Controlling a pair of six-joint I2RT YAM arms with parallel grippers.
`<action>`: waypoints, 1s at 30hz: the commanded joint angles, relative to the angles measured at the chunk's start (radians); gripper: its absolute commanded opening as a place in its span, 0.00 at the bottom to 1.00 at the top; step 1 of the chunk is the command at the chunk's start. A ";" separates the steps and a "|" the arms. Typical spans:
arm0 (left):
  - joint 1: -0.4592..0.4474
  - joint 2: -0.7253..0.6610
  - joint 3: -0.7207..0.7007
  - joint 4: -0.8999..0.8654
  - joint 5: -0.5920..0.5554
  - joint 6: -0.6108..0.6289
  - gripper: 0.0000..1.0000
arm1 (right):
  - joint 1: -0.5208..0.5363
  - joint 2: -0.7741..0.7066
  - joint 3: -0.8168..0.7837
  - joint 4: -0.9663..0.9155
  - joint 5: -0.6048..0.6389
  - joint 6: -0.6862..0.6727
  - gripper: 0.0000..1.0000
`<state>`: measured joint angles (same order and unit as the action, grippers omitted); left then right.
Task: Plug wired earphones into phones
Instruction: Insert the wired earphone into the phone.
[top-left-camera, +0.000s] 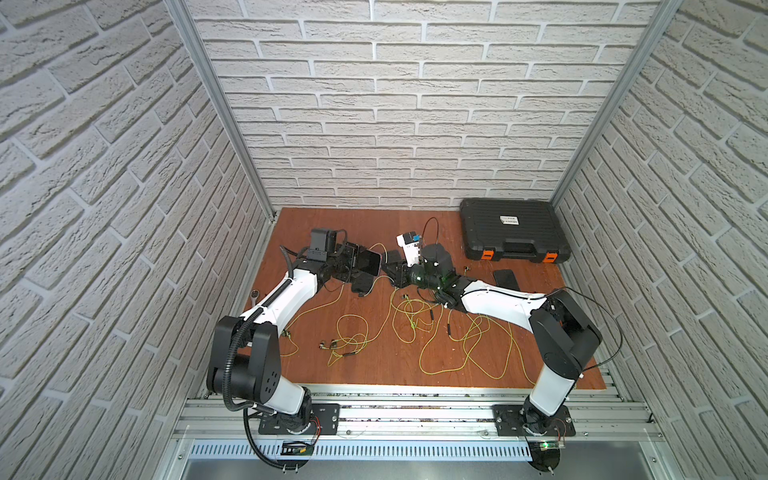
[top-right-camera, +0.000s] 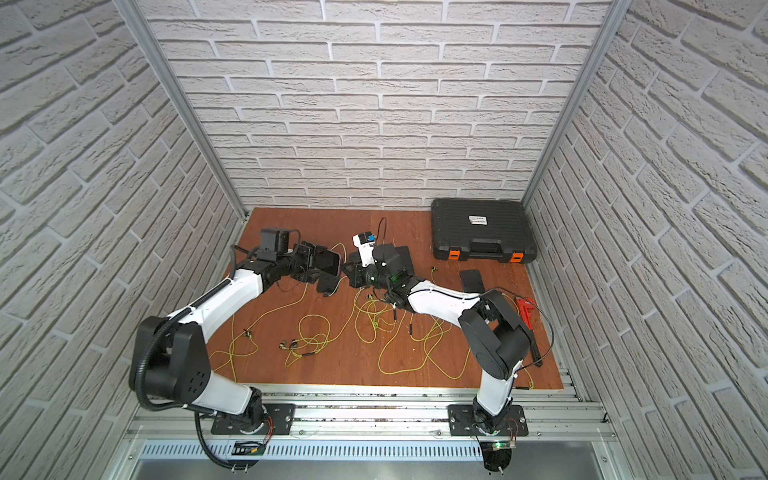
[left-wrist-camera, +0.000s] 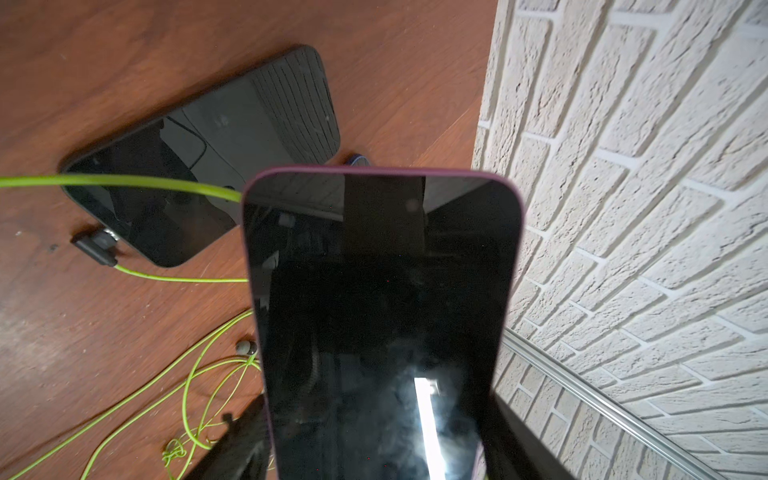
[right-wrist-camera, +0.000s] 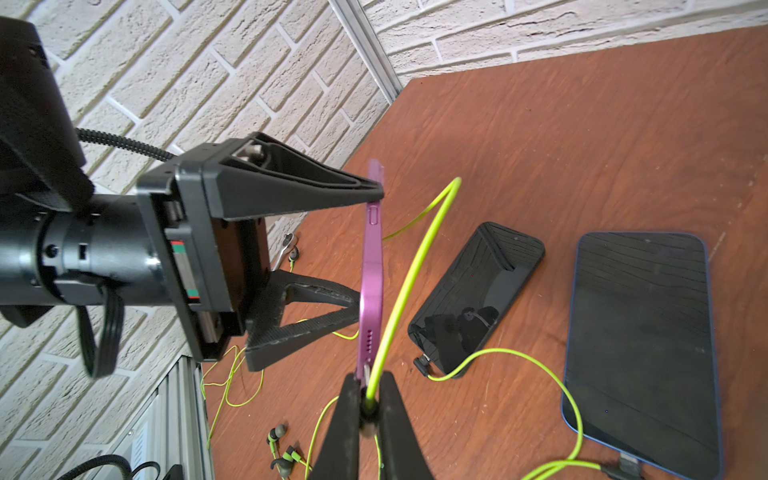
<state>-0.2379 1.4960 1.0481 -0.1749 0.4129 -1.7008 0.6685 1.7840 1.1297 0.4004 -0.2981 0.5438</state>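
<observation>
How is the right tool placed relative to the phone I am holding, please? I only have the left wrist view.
Observer: The right tool is shut on a plug, right at the held phone, on its purple edge beside the speaker holes.
Operator: Thank you. Is the plug fully in?
Observer: A sliver of its silver tip shows outside that edge; I cannot tell whether it is seated.
Operator: Does any phone hidden from me have a cord attached?
Observer: Yes, a blue-edged phone lies flat on the table with a dark connector at its end.
</observation>
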 joint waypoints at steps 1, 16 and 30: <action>-0.110 -0.023 0.050 0.073 0.283 -0.018 0.00 | 0.033 0.050 0.044 0.118 -0.036 -0.004 0.06; -0.012 -0.040 0.056 -0.055 0.265 0.069 0.00 | 0.029 -0.072 0.017 -0.152 0.054 -0.070 0.31; 0.141 0.077 0.296 -0.576 0.119 0.612 0.00 | -0.022 -0.346 -0.050 -0.617 -0.071 -0.198 0.49</action>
<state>-0.1219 1.5299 1.2736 -0.5793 0.5827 -1.3098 0.6556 1.5009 1.1183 -0.0673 -0.3405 0.4095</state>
